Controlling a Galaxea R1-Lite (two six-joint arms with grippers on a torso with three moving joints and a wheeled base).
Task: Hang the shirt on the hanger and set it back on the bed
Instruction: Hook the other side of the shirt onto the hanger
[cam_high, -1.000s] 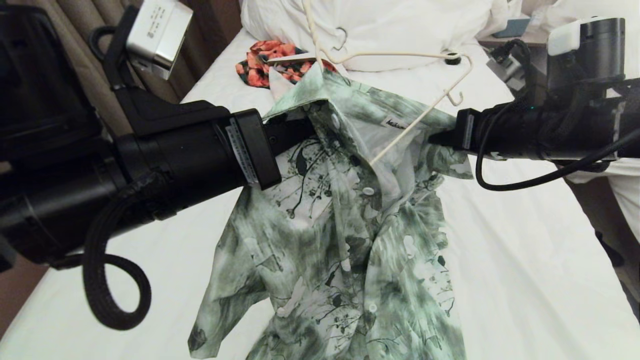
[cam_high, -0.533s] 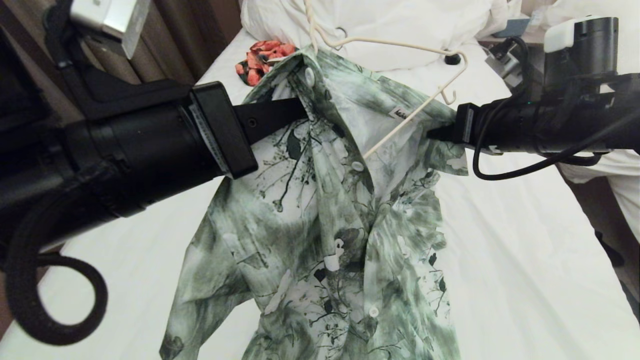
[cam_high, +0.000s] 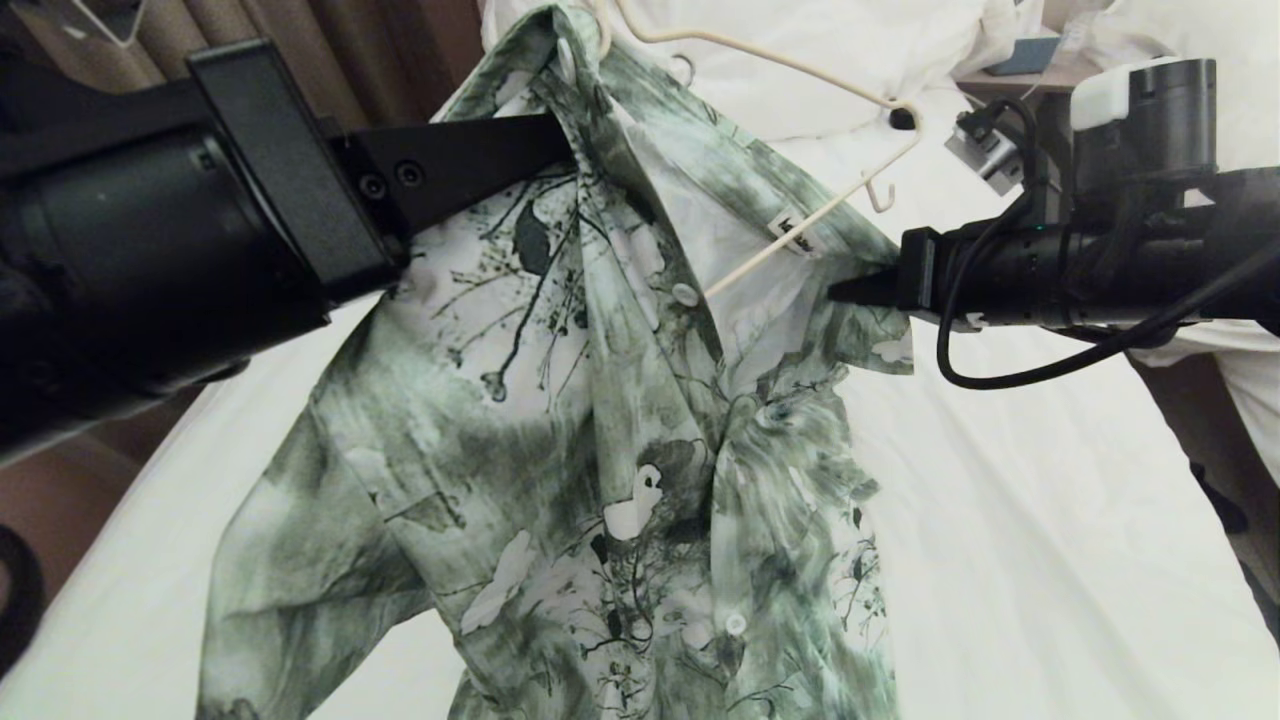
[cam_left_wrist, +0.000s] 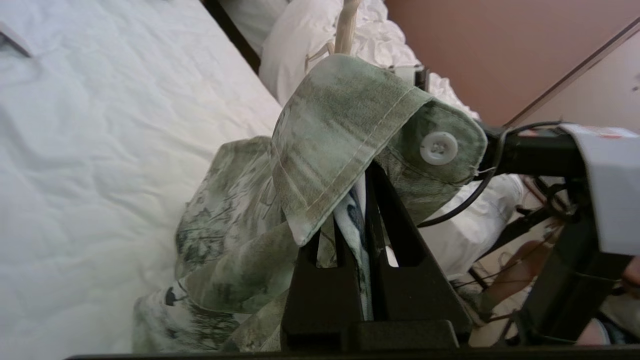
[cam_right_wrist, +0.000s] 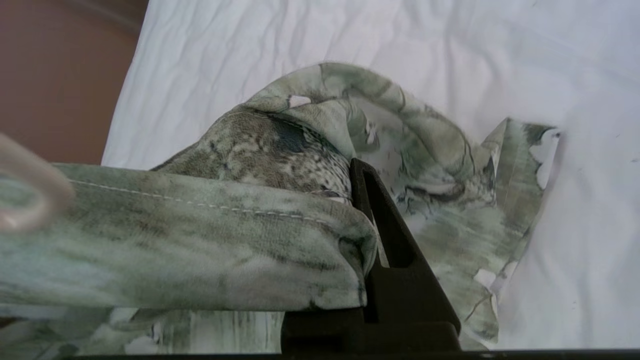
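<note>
Shirt: the shirt hangs in the air above the bed, stretched between both grippers, front placket facing up, its lower part trailing down toward the sheet.
Collar: the buttoned tip folds over the left fingers in the left wrist view.
Hanger: the hanger sits at the shirt's neck, one cream arm running down inside the open collar, the other arm and a small notch hook bare above the shirt's left shoulder.
Left gripper: the left gripper is clamped on the collar edge, up at the shirt's top.
Right gripper: the right gripper is clenched on the fabric at the shirt's left shoulder, beside the label.
Pillows: white pillows lie beyond the shirt's collar.
</note>
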